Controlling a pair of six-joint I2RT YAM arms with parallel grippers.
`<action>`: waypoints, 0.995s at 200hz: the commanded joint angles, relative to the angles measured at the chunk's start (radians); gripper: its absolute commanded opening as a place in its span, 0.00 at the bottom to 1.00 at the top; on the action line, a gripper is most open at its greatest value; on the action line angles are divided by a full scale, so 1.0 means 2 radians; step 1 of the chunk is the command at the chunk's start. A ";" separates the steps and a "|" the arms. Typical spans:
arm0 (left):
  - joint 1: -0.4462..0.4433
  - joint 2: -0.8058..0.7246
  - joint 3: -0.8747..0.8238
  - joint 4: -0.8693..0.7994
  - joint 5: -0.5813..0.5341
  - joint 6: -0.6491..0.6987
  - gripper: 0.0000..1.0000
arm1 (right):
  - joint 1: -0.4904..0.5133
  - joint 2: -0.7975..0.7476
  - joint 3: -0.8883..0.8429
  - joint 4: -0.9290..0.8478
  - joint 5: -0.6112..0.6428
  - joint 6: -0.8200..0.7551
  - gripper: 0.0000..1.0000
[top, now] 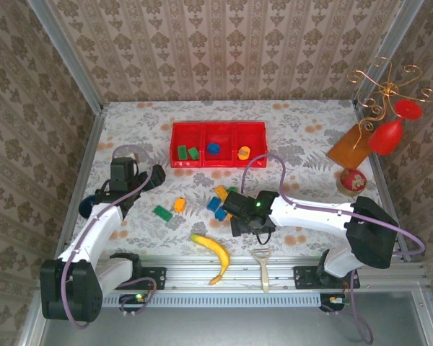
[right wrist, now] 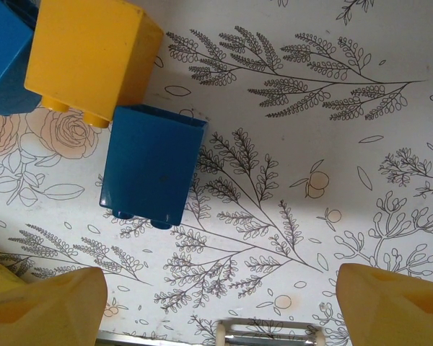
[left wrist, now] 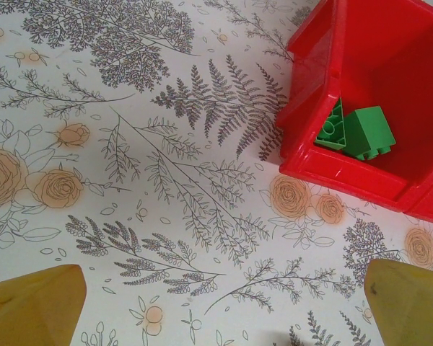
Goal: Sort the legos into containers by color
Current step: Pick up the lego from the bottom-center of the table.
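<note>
Legos, small chunky plastic bricks in green, blue and orange, lie partly sorted and partly loose. Two green bricks [left wrist: 353,133] sit touching in the left compartment of the bright red rectangular plastic tray [top: 218,127], which stands at the far middle of the flower-printed tablecloth [top: 303,144]. A single blue brick [top: 213,148] is in the middle compartment and a single orange brick [top: 243,152] in the right one.

Loose on the cloth nearer the arms, a lone green brick [top: 162,212] lies with a small orange brick [top: 179,205] just beside it. Further right is a cluster: a yellow-orange brick [right wrist: 94,58], a dark blue brick [right wrist: 153,166] touching its lower edge, a second blue one [right wrist: 3,50] at its other side, and what looks like another green piece [top: 232,189], half hidden by the arm.

The right gripper [top: 229,210] is low at that cluster. Its yellow fingers [right wrist: 43,310] stand wide apart with only cloth between them, and the dark blue brick is just ahead of them, untouched.

The left gripper [top: 159,174] hangs over bare cloth near the tray's left corner. Its jaws are spread fully and hold nothing.

A curved yellow banana [top: 211,252] lies at the near edge between the arm bases, with a pale-handled metal peeler [top: 261,265] near it. A red goblet-shaped ornament [top: 386,135] hangs at the far right
</note>
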 commanded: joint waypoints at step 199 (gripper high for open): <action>0.003 0.004 -0.004 0.006 0.007 -0.009 1.00 | -0.002 0.028 0.018 0.035 -0.016 0.002 0.76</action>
